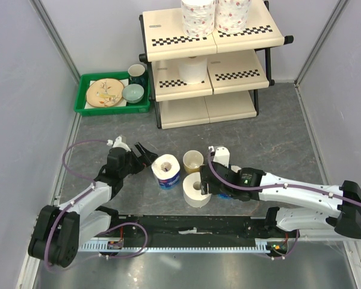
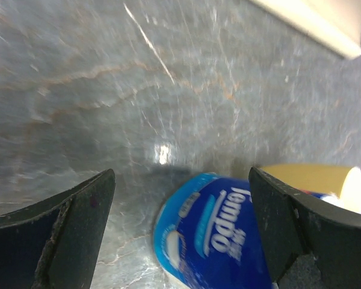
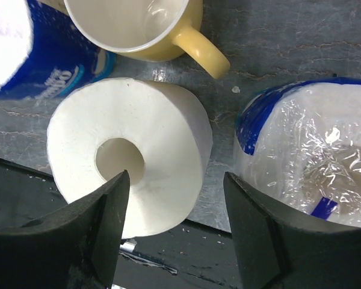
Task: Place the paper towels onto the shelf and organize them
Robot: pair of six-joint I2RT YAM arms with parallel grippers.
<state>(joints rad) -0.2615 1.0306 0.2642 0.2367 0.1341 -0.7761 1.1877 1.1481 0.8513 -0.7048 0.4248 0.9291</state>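
Observation:
The shelf point(image 1: 240, 75) stands at the back. Two floral rolls point(image 1: 197, 17) sit on its top tier and a plain roll point(image 1: 194, 68) on the middle tier. On the table are a blue-wrapped roll point(image 1: 166, 171), a plain roll point(image 1: 197, 190) lying core-up, and a second blue-wrapped roll point(image 1: 233, 171), mostly hidden under my right arm. My left gripper point(image 1: 145, 155) is open, just left of the first blue roll point(image 2: 222, 241), empty point(image 2: 182, 180). My right gripper point(image 3: 177, 223) is open, hovering with one finger over the plain roll point(image 3: 162, 138) and the other by the wrapped roll point(image 3: 307, 150).
A yellow mug point(image 1: 193, 161) stands just behind the rolls, also in the right wrist view point(image 3: 132, 24). A green tray point(image 1: 84, 108) with a plate and cups sits at the back left beside the shelf. Grey walls close both sides.

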